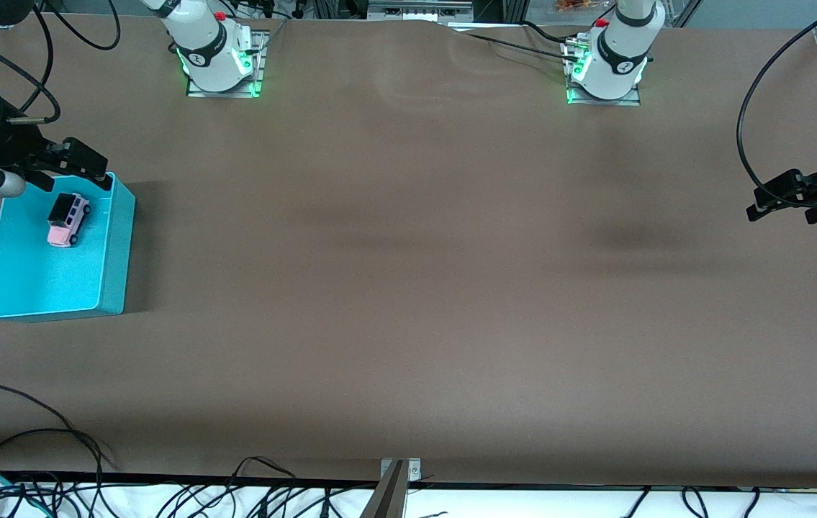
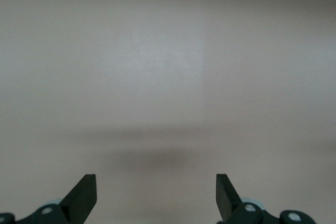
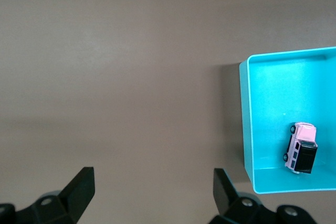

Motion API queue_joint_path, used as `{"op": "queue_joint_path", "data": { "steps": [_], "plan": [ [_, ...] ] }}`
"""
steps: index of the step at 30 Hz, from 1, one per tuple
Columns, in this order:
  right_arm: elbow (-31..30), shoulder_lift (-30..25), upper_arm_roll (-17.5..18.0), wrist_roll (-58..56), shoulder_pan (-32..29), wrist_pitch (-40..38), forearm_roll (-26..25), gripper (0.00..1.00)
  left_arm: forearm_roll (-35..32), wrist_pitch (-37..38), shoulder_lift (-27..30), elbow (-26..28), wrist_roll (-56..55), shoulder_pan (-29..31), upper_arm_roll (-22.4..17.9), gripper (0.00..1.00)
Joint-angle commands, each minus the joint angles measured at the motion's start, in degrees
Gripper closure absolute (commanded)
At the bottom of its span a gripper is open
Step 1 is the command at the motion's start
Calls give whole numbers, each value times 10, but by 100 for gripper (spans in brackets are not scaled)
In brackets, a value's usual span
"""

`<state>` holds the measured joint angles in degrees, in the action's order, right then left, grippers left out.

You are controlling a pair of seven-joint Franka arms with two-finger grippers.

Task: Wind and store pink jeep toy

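Storage is looking complete: tiny boxy pink jeep toy [image 1: 68,219] is sitting in the turquoise plastic bin [image 1: 111,252]; right tool [image 1: 68,167], spread, should be lifting straight clear; left tool [image 1: 786,199], spread, is waiting over bare brown worktop [image 1: 408,288].

Matt brown table [image 1: 408,288], glossy turquoise bin [image 1: 116,244]

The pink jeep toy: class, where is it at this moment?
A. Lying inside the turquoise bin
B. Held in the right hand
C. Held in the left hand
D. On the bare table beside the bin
A: the pink jeep toy rests on the floor of the turquoise bin, while the right hand and the left hand are both open and hold nothing.
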<state>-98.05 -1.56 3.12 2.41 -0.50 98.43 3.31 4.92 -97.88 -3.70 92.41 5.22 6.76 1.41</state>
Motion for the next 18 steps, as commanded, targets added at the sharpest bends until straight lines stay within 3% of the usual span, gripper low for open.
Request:
{"op": "queue_joint_path", "data": {
  "steps": [1,18],
  "plan": [
    [25,14,-6,1,2,-6,4,0,18,13,-6,-17,0,4,1,0],
    [29,23,-17,1,2,-6,5,0,18,13,-7,-17,0,4,1,0]
  ]
}}
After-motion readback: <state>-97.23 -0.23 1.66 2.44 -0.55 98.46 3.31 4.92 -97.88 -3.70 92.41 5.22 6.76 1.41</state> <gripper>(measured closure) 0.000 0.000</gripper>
